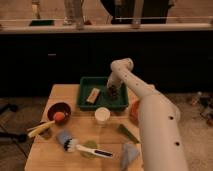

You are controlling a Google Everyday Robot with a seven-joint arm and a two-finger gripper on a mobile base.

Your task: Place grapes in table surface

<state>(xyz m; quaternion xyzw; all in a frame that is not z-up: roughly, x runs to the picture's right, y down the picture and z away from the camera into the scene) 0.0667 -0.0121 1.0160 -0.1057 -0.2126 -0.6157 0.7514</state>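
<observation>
My gripper [113, 91] reaches down into the right half of the green tray [86, 104] at the back of the table surface [50, 155], a pale wooden top. A dark lumpy mass, the grapes [115, 95], sits right at the gripper's tip inside the tray, partly hidden by it. I cannot tell whether the gripper is touching or holding them. My white arm comes in from the lower right and covers the table's right side.
A tan block [93, 95] lies in the tray's left half. In front stand a white cup [102, 115], a dark red bowl [56, 108] holding an orange ball [60, 117], a brush [80, 147], a yellow stick [39, 130], a green piece [128, 133] and a grey-blue object [129, 152].
</observation>
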